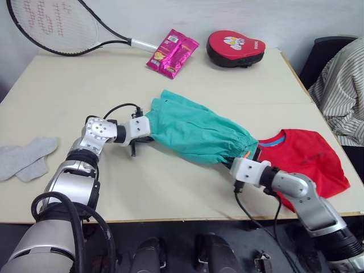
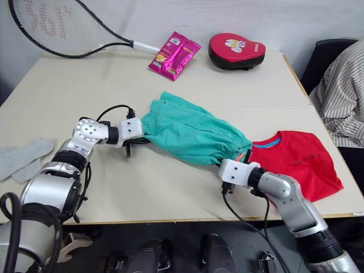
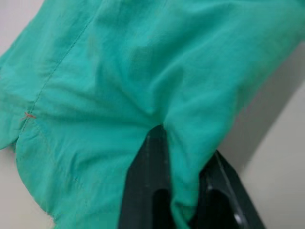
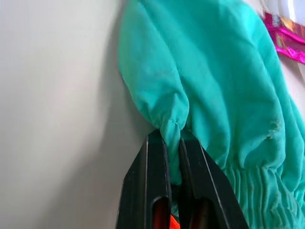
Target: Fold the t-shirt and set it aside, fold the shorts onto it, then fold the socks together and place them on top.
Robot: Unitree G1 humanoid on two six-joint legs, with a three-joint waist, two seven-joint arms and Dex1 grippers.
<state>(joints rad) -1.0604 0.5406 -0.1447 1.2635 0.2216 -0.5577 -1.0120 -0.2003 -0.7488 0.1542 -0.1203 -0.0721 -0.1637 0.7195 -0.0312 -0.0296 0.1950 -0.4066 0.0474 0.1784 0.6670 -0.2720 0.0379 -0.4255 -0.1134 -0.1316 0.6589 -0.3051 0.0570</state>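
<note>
The teal shorts point(image 1: 193, 131) hang stretched between both grippers over the middle of the table. My left gripper point(image 1: 145, 134) is shut on the shorts' leg end; the left wrist view shows cloth point(image 3: 143, 81) pinched between its fingers point(image 3: 147, 191). At the waistband end, by the orange drawstring tip point(image 1: 248, 154), my right gripper point(image 1: 238, 161) is shut on the gathered cloth point(image 4: 171, 126). The red t-shirt point(image 1: 307, 159) lies folded at the right, partly under the waistband. Two grey socks point(image 1: 25, 159) lie flat at the left edge.
A tennis racket point(image 1: 57, 25) lies at the back left, a pink snack packet point(image 1: 172, 52) and a red padded mitt point(image 1: 235, 48) at the back. A person's striped sleeve point(image 1: 341, 85) hangs at the right. The table's point(image 1: 165, 193) front edge is close.
</note>
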